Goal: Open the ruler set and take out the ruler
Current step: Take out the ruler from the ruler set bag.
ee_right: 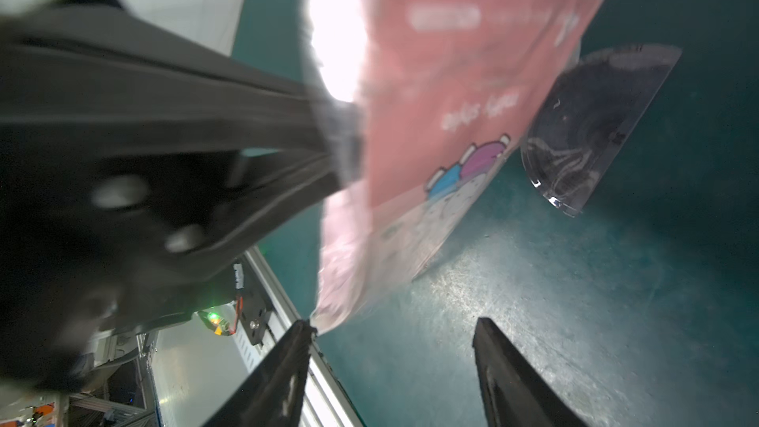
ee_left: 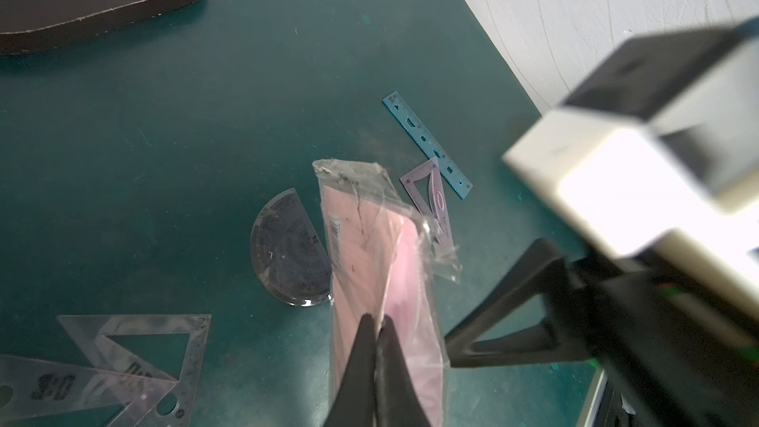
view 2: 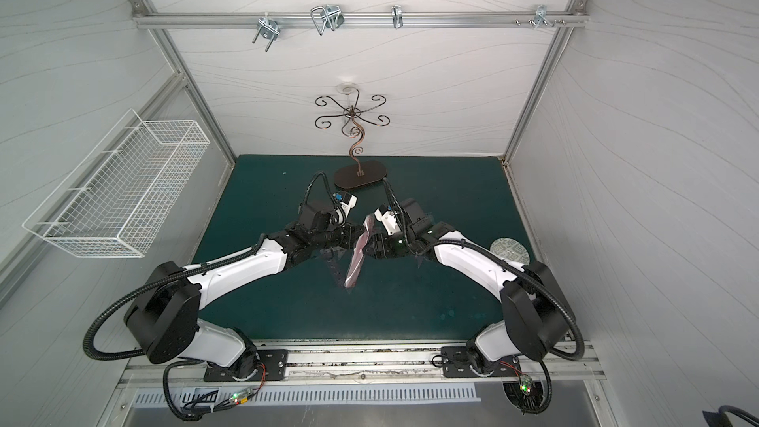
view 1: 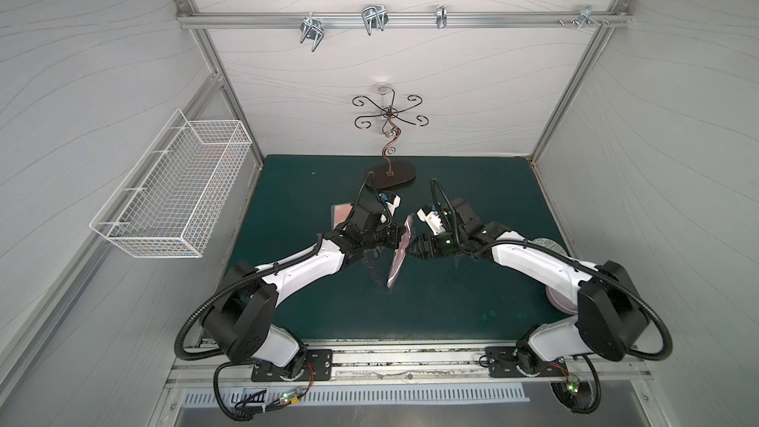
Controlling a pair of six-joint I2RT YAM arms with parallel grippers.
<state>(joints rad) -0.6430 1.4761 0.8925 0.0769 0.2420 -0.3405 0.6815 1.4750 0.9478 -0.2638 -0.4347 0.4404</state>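
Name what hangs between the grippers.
The pink ruler packet, pinched in the left gripper, with the right gripper open beside it; both top views show it.

The packet (ee_left: 369, 264) is pink with a blue-and-purple cartoon print. The ruler (ee_left: 427, 143) is light blue, the mat (view 1: 451, 301) dark green. The basket (view 1: 172, 191), at frame left, is white grid.

Nothing reads clearly. The pink packet (ee_right: 451, 88) carries blurred white lettering; its back shows a barcode (ee_left: 336, 240), digits illegible.

Bright, even light; top views bend at edges; wrist views blur, packet (ee_right: 443, 117) glares.
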